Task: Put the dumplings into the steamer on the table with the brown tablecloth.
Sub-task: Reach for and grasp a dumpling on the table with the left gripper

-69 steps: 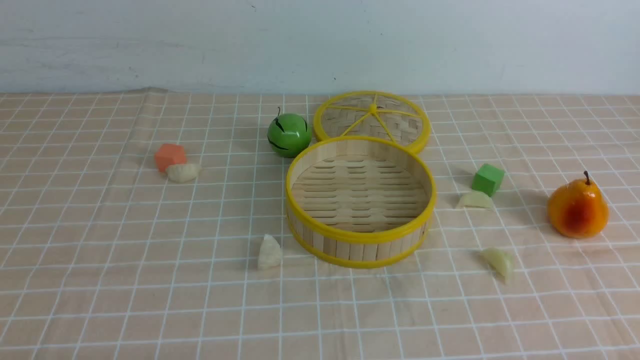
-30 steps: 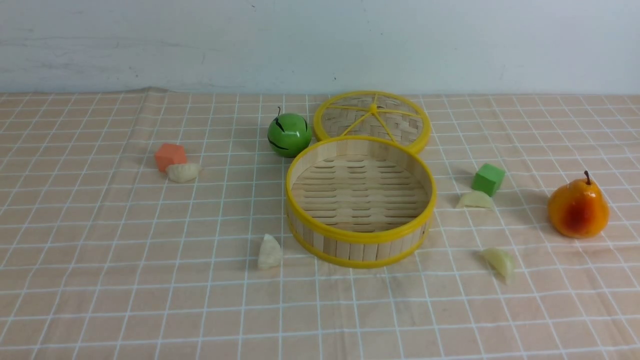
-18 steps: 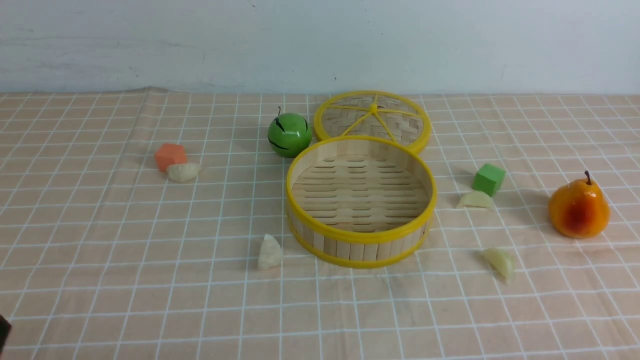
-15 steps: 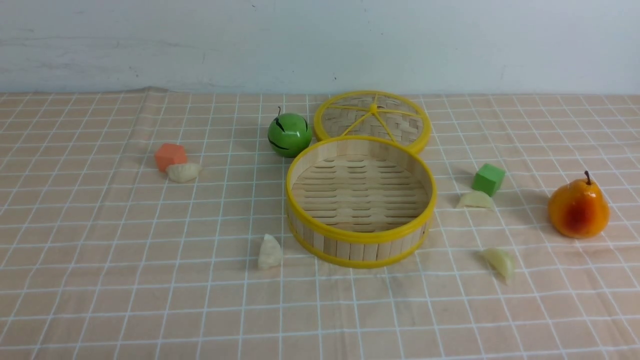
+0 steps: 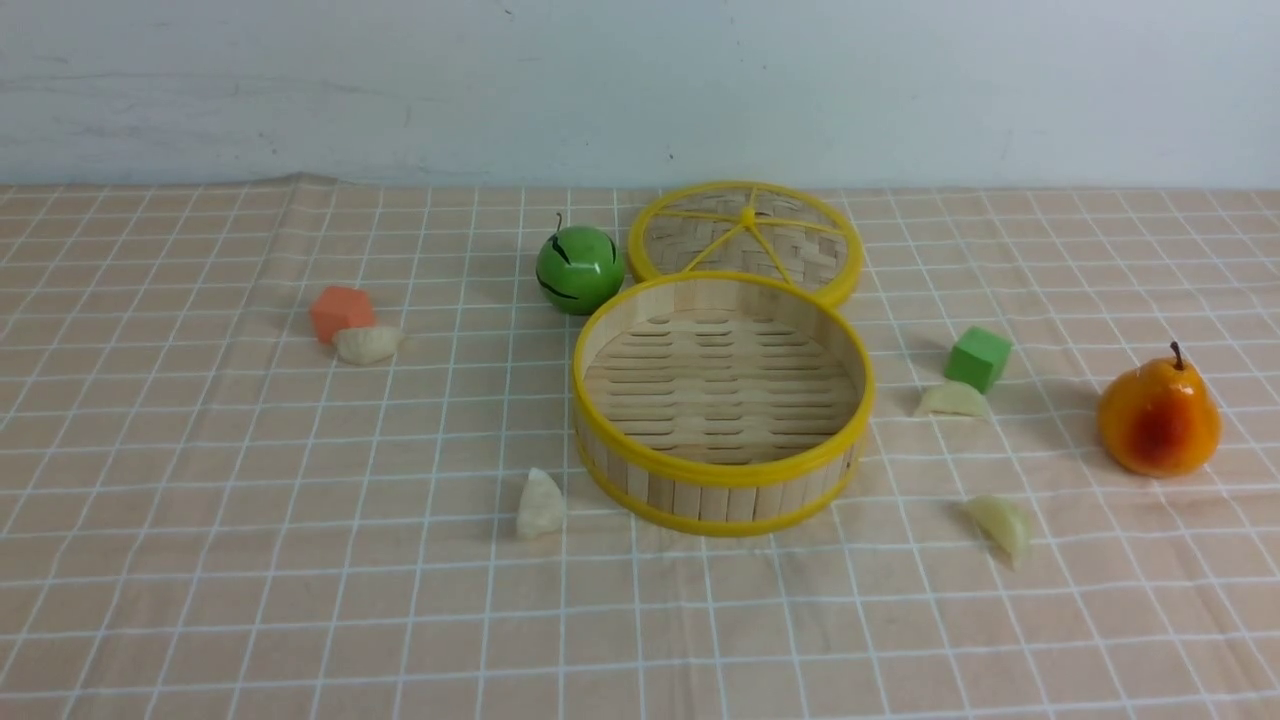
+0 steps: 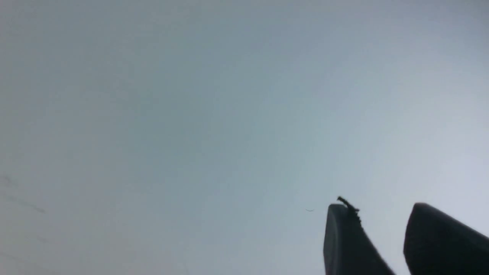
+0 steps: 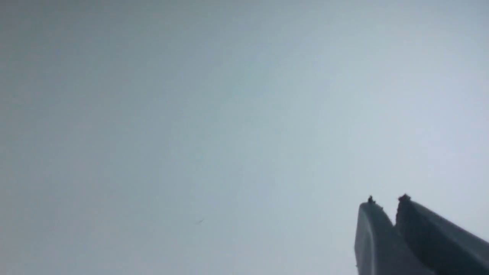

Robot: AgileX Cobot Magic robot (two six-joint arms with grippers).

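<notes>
Left end effector (image 6: 378, 208) shows in its wrist view with a clear gap between its two dark fingers, holding nothing, in front of a plain pale surface. Right end effector (image 7: 386, 200) has its fingers almost together, with only a small notch between the tips and nothing held; whether they actually meet I cannot tell. Neither appears in the front view.

All four dumplings lie on the brown checked tablecloth (image 5: 250, 500) covering the worktop, outside the steamer (image 5: 720, 475). The near-right dumpling (image 5: 1000, 525) lies well to the right of the steamer, its long axis running diagonally from far-left to near-right. The near-left dumpling (image 5: 540, 503) sits just beside the steamer's front left wall, long axis near to far, its narrow tip pointing away from the camera. Farther back, the right dumpling (image 5: 950, 400) lies with its long axis left to right, just in front of a green cube (image 5: 978, 357). An orange pear (image 5: 1158, 418) stands at the right. The left dumpling (image 5: 367, 343), also lying left to right, touches an orange cube (image 5: 341, 311). Behind the steamer are a green ball (image 5: 577, 268) and a woven lid (image 5: 790, 250).
</notes>
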